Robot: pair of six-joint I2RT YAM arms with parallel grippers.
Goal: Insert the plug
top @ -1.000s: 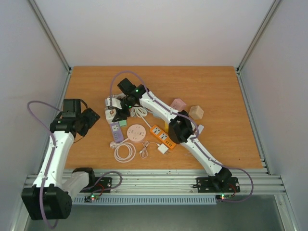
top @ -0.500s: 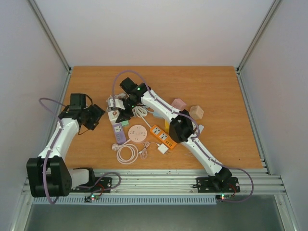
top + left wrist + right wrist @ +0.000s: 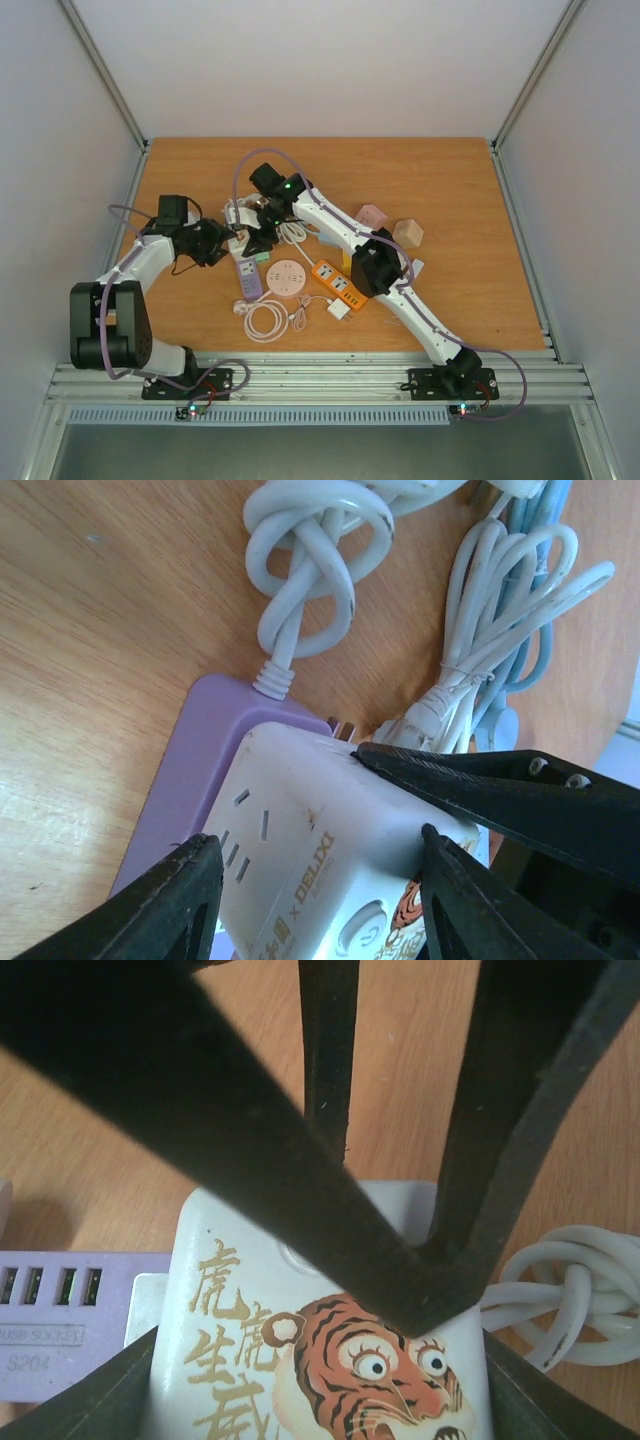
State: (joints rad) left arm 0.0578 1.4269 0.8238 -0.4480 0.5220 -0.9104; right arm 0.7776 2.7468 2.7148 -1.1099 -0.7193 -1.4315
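Squeezing unevenly, the 2 pincers could skew the white cube plug [image 3: 310, 850] over the purple strip [image 3: 190, 740], toward the table's [image 3: 450, 200] left edge — the right pincer [image 3: 320, 1360] grips it half-open, the left pincer [image 3: 318, 842] flanks it, contact unclear — bending its pins [image 3: 345, 728].

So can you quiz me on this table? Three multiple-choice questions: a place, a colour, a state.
1. Where is the round socket? A in the far corner; B between the purple strip and the orange strip; C hanging from an arm.
2. What colour is the cube with the tiger picture? A green; B black; C white.
3. How does the cable nearest the front edge lie? A coiled in a loop; B stretched straight; C knotted around an arm.
Answers: 1 B, one strip flanks it on each side. 2 C, its faces are white. 3 A, it forms a round loop.
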